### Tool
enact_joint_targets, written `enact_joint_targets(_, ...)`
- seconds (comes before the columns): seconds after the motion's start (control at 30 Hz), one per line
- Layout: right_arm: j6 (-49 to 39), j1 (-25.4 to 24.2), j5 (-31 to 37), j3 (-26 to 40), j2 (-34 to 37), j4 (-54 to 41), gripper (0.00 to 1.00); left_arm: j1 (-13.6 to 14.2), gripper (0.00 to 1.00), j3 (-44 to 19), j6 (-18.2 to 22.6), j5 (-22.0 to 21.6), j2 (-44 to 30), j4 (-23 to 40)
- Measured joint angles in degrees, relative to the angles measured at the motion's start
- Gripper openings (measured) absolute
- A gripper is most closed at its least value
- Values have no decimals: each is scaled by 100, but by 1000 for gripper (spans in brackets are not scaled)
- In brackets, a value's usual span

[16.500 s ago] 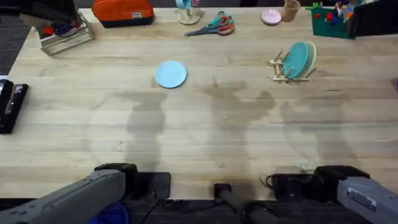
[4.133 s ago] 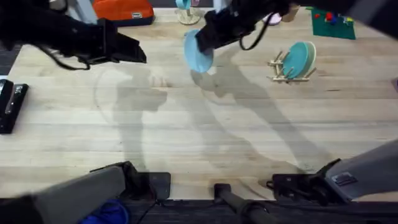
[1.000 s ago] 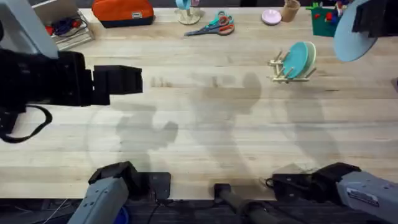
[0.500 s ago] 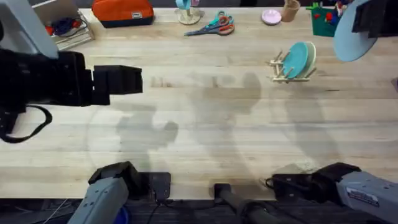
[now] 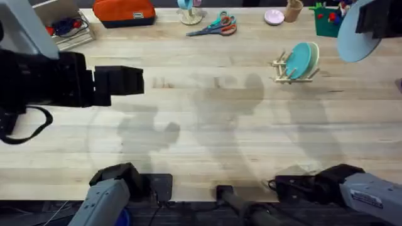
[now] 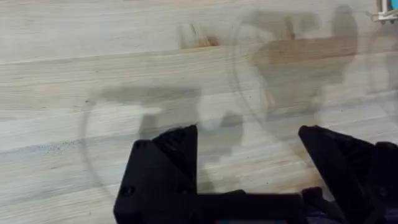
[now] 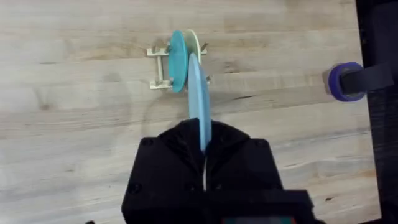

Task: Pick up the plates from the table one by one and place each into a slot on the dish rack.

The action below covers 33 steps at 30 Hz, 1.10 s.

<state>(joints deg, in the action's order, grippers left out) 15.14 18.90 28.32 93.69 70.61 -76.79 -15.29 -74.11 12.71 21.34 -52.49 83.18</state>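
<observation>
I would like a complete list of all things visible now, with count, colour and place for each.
Blue plate: 1, light blue, held on edge in the right end effector, above the rack.
Rack: 1, light wood, table's far right.
Racked plates: 2, teal and cream, upright in rack.
Scissors: 2, orange and teal, far edge.
Pouch: 1, orange, far left.
Table: 1, pale wood.
Left end effector: black, open, above bare table.
Right end effector: black, shut on blue plate.

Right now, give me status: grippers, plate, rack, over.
Right gripper shut on light blue plate, held on edge above the dish rack. Left gripper open, empty. Teal plate already racked.
</observation>
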Motion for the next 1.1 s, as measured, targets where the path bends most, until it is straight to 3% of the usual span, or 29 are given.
enact_joint_targets(0.83,-321,-781,-322,1,4,0,31,0,994,0,0,0,0,-2)
enact_joint_targets(1.1,-505,-1055,-553,2,298,2,31,0,994,0,0,0,0,-2)
